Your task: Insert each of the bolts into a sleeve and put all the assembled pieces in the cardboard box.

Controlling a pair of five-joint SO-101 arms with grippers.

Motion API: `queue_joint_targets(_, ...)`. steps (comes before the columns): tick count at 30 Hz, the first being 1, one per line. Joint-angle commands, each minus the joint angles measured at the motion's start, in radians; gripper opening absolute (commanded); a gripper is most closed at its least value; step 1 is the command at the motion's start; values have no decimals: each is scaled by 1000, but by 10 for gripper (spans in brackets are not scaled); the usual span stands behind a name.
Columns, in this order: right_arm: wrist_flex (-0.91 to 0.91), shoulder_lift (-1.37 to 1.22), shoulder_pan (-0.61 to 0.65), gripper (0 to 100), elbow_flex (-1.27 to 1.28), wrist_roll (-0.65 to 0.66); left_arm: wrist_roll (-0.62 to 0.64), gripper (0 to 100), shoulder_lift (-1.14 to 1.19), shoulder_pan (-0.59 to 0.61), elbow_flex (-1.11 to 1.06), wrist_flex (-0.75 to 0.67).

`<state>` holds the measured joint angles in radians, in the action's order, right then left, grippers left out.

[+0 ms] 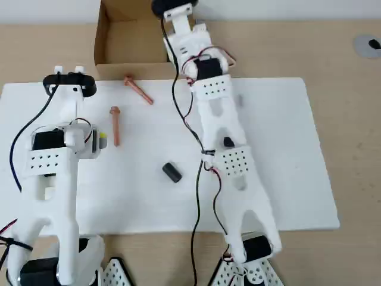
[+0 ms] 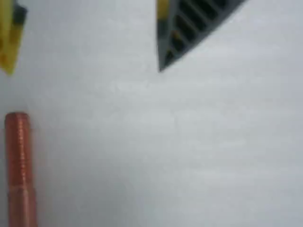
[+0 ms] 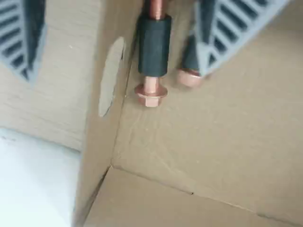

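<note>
Two bare copper bolts lie on the white mat: one upright in the picture (image 1: pixel 115 125), one slanted (image 1: pixel 139 90) near the cardboard box (image 1: pixel 107 42). A loose black sleeve (image 1: pixel 172 171) rests mid-mat. My left gripper (image 2: pixel 90 47) hovers open just above the mat, beside the threaded end of a bolt (image 2: pixel 19 165). My right gripper (image 3: pixel 117 75) is open at the box, one finger (image 3: pixel 23 38) outside the wall, the other (image 3: pixel 227 33) inside. A sleeved bolt (image 3: pixel 152 47) lies on the box floor against the wall, and a second one (image 3: pixel 189 71) is partly hidden behind the inner finger.
The white mat (image 1: pixel 286 149) covers most of the wooden table. The right arm (image 1: pixel 220 131) stretches across the mat's middle up to the box. A grey disc (image 1: pixel 368 45) sits at the far right table edge. Cables trail along both arms.
</note>
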<state>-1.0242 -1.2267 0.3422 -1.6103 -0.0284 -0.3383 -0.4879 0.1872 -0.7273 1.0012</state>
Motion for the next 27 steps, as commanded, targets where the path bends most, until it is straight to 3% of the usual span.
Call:
queue_joint_targets(1,-123,159,13,260,-59,-83,3,210,-5,2,41,5)
queue_joint_targets(4,-255,236,5,210,-59,-140,3,210,-5,0,41,5)
queue_joint_targets(10,-496,363,2,6,-59,-164,3,210,-5,2,43,17)
queue_joint_targets(16,-766,479,2,22,-58,-164,6,209,-7,2,43,81)
queue_joint_targets(27,-766,634,-28,22,-50,-167,3,209,-7,0,51,81)
